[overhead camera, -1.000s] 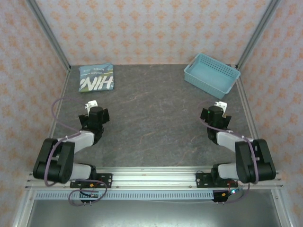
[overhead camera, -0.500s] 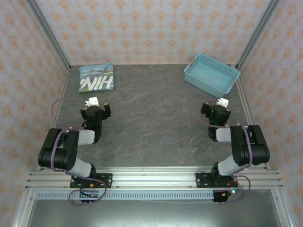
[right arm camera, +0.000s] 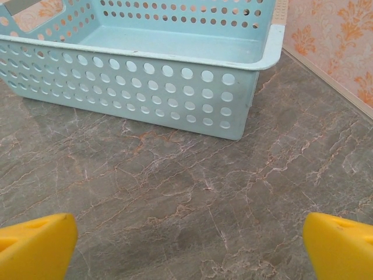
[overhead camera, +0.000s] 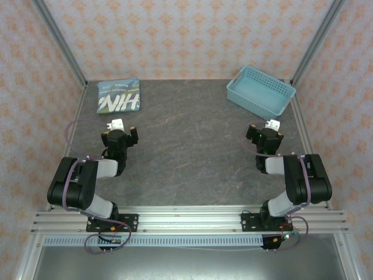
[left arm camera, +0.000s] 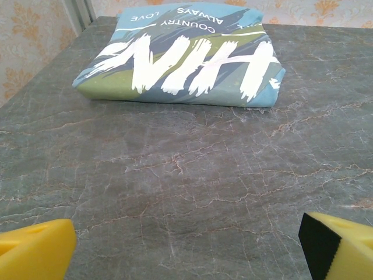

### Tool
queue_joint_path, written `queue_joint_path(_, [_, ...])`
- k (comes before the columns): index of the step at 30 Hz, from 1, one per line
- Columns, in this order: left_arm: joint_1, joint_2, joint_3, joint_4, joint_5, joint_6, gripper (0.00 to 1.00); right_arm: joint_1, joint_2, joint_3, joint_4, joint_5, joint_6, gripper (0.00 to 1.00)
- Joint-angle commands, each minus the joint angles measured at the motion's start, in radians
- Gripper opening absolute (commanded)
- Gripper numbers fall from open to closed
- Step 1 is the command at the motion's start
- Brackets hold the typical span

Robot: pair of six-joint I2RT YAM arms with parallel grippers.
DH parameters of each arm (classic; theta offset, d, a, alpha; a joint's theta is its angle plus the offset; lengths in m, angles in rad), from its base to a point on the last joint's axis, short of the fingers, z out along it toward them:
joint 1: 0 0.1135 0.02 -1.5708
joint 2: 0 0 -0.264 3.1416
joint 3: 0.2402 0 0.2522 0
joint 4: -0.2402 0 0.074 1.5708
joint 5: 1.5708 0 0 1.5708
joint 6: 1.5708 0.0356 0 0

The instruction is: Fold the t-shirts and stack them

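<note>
The t-shirt [overhead camera: 119, 96] lies folded into a flat rectangle in the far left corner of the table [overhead camera: 192, 151], close to both the far edge and the left edge. Its upper face is light blue with green and dark streaks under big slanted white letters that look like "NIH" from above. In the left wrist view the smaller white words "COUNTRY", "ALWAYS" and "LOVE" show upside down along its far side. Whether the bundle is one shirt or several cannot be told.

Just near of it, the left gripper [overhead camera: 120, 134] points at the shirt with its yellow fingers [left arm camera: 35, 248] spread wide and nothing between them.

A broad stretch of bare grey marbled tabletop runs from the shirt to the far right, where a light blue perforated plastic basket [overhead camera: 253, 105] sits turned at an angle, one corner close to the right edge.

The right gripper [overhead camera: 264, 135] faces the basket's near wall, fingers wide apart and holding nothing.

Wallpapered panels [overhead camera: 192, 35] close in the table's left, far and right sides.
</note>
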Motion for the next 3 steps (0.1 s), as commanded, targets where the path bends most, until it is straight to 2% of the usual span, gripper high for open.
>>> queue_joint_path(1, [-0.003,0.004,0.025,-0.005,-0.032,0.025,1.00,0.005,0.001,0.010,0.000,-0.006,-0.015,0.99])
queue_joint_path(3, [-0.003,0.004,0.024,-0.005,-0.032,0.026,1.00,0.005,0.001,0.006,0.005,-0.006,-0.015,0.99])
